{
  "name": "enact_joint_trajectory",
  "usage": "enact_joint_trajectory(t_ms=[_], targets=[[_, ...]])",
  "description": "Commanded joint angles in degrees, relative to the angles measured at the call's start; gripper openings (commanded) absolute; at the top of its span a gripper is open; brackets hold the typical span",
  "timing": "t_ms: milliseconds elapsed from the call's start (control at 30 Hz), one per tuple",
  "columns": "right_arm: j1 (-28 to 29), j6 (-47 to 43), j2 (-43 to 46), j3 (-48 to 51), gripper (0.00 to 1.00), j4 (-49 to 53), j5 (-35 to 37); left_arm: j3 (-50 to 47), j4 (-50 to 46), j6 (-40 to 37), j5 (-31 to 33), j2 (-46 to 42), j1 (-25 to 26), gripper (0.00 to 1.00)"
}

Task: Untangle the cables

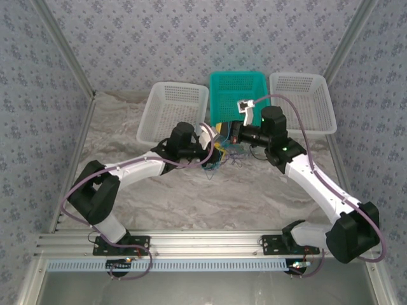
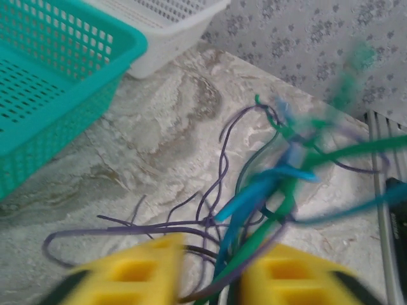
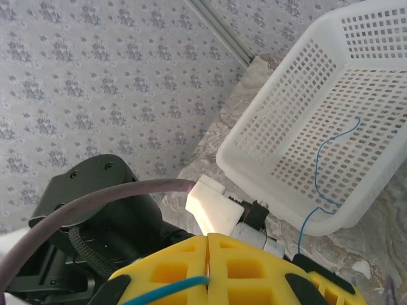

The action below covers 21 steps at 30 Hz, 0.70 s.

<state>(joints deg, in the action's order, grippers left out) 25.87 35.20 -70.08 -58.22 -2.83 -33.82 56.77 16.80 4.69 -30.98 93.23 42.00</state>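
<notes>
**Teasing one strand from the tangle**

Standing by the table (image 2: 172, 114), I see the cables (image 1: 222, 155) heaped in a loose knot in the middle, just in front of the teal basket (image 1: 236, 92), with both arms bent in over them. Purple, blue and green strands cross and loop through one another, and several rise off the marble towards the right.

The right gripper (image 3: 208, 254) has its yellow fingers pressed together on a blue strand (image 3: 166, 287) that sticks out sideways from the seam. The left gripper (image 2: 213, 267) sits low at the knot with its fingers apart. A bundle of strands runs through the gap, and nothing there looks pinched.

Another blue cable (image 3: 331, 159) lies apart from the rest. It curls inside the white basket (image 3: 286, 89) and hangs over the rim towards the table.

The trouble I expect comes from that open left side. If the right arm draws its strand away while nothing anchors the heap, the whole knot will likely ride along and the crossings may cinch tighter. Wire this fine could also slide out of the closed pads under a sharp tug. Strands lying between the left fingers might wrap round one as it moves. The cable hanging off the basket rim could catch on a passing arm and be dragged back into the mess.
</notes>
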Motion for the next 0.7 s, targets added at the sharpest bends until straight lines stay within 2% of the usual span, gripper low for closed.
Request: enact_joint_trajectory(t_ms=[0, 167, 333, 433, 533, 667], targets=[[-2.4, 3.7, 4.5, -0.6, 0.0, -2.0, 3.0, -1.5, 1.9, 0.4, 2.7, -0.7, 0.0, 0.0], [-11.4, 8.7, 12.3, 3.1, 0.0, -1.7, 8.3, -5.5, -1.4, 1.2, 7.6, -3.8, -0.1, 0.0], [-20.8, 10.2, 18.2, 4.3, 0.0, 3.1, 13.6, -10.0, -1.6, 3.5, 11.3, -6.5, -0.2, 0.0], [-26.1, 12.1, 20.0, 4.2, 0.0, 5.3, 14.3, -11.6, -3.1, 4.8, 13.5, -7.9, -0.3, 0.0], [-31.1, 13.9, 21.4, 3.3, 0.0, 11.6, 18.2, -14.0, -2.9, 6.9, 16.1, -9.9, -0.6, 0.0], [-37.8, 16.9, 22.1, 3.4, 0.0, 14.9, 19.7, -16.1, -3.0, 8.7, 16.0, -11.8, -0.9, 0.0]])
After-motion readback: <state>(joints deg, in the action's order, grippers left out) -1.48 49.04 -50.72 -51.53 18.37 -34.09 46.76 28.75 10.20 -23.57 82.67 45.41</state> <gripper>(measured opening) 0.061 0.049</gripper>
